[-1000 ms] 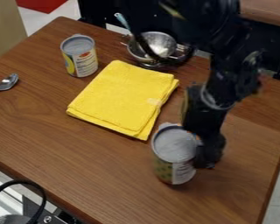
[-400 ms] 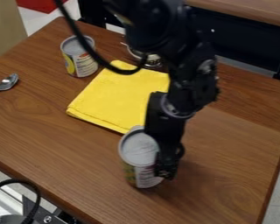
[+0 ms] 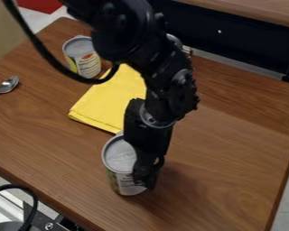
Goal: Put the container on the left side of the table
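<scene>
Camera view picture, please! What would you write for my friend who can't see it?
A black robot arm reaches down over a brown wooden table, its gripper right beside an upright can. Behind them are a yellow cloth and another can, with a spoon near the picture's left edge.

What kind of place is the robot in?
Probably a robot lab, like a workshop for practicing. A black robot arm hangs over a wooden table, where a yellow cloth and a spoon lie.
</scene>
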Controlling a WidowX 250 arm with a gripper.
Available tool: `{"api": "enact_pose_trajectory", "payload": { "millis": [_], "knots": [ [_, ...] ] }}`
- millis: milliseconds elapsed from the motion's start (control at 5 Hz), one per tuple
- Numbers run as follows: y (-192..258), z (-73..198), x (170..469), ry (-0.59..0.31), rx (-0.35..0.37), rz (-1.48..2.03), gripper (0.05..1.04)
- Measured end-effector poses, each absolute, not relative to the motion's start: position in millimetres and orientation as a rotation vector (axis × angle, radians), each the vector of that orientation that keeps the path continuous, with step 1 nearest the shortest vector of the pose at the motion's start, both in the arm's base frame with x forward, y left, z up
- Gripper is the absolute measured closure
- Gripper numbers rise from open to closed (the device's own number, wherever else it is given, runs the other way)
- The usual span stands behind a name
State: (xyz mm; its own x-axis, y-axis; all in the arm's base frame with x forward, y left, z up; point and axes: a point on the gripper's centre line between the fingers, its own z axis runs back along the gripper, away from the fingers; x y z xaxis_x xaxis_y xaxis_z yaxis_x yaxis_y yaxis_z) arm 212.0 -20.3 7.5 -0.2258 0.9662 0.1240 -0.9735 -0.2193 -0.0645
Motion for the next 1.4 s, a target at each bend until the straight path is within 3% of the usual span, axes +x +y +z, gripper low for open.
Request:
{"api": "enact_pose_trajectory", "payload": {
  "millis": [200,600,1000,1400],
  "knots": [
    [-8,4,209,-0.167,0.086,1.68,0.085],
    [23,7,210,-0.2,0.03,1.555,0.085],
    [60,13,204,-0.173,0.0,1.556,0.085],
    [105,18,212,-0.203,-0.006,1.56,0.085]
  ]
}}
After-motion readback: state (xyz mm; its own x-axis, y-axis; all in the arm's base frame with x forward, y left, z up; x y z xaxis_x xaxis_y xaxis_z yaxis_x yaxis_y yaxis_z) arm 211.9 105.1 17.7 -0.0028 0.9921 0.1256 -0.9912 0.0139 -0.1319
